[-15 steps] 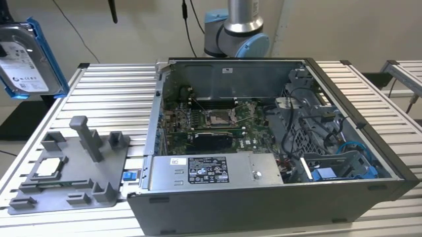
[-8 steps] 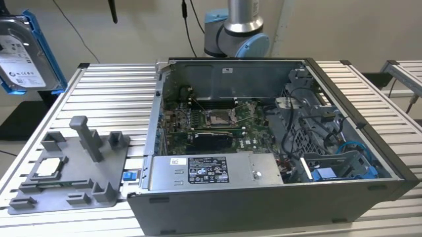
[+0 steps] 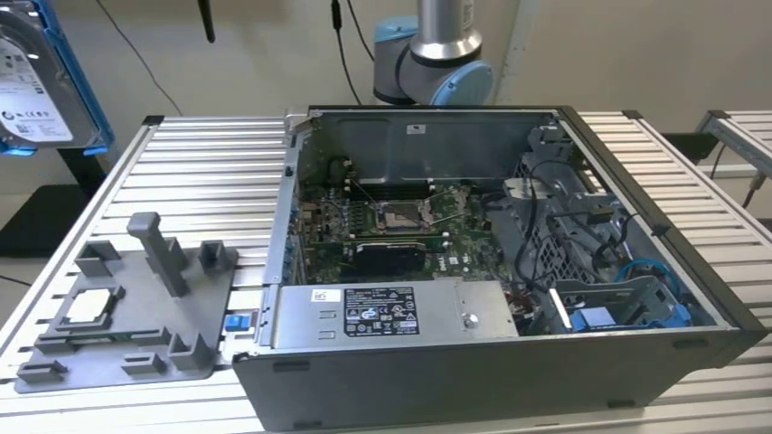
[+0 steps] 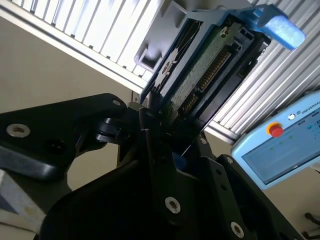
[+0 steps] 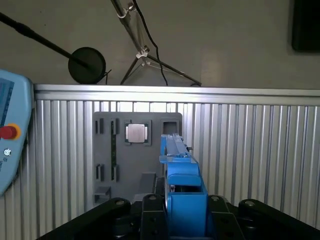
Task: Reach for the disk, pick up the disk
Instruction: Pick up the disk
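The disk [image 3: 36, 81], silver with a white label and a blue bracket, hangs in the air at the exterior view's upper left, well above the slatted table. In the second wrist view the disk [image 4: 210, 60] stands edge-on, its green circuit board and connector showing, and my gripper [image 4: 160, 125] is shut on its lower end. In the first wrist view the disk [image 5: 180, 160] rises from between the black fingers [image 5: 150, 205] of my gripper [image 5: 186, 202], above the grey fixture.
An open computer case [image 3: 627, 298] fills the middle of the table [image 3: 193, 172]. A grey fixture tray [image 3: 181, 307] with a small silver chip [image 5: 137, 132] lies at the exterior view's left. A teach pendant [image 4: 280, 145] lies at the table's edge. The arm's base [image 3: 435, 54] stands behind the case.
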`<move>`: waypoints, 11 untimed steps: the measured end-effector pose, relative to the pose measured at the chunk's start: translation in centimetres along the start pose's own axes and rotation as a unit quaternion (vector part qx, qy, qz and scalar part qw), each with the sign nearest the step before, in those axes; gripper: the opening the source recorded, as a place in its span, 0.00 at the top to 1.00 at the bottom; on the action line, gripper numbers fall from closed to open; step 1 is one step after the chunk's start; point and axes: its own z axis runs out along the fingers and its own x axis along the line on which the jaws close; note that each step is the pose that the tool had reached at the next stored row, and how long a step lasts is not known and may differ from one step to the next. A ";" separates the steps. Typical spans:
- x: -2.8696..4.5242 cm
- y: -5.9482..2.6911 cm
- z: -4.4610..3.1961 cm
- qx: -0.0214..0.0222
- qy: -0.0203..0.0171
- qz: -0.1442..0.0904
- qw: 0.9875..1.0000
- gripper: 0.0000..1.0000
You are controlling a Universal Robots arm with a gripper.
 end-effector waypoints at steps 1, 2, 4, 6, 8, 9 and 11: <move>0.00 0.00 -0.27 0.000 0.000 0.000 1.000 1.00; 0.00 -0.01 -0.55 0.000 0.000 0.000 1.000 1.00; 0.01 -0.01 -1.01 0.000 0.000 0.000 1.000 1.00; 0.01 -0.01 -1.45 0.000 0.000 0.000 1.000 1.00; 0.02 -0.01 -1.85 0.000 0.000 0.000 1.000 1.00; 0.02 -0.01 -2.08 0.000 0.000 0.000 1.000 1.00; 0.02 -0.01 -2.51 0.000 0.000 0.000 1.000 1.00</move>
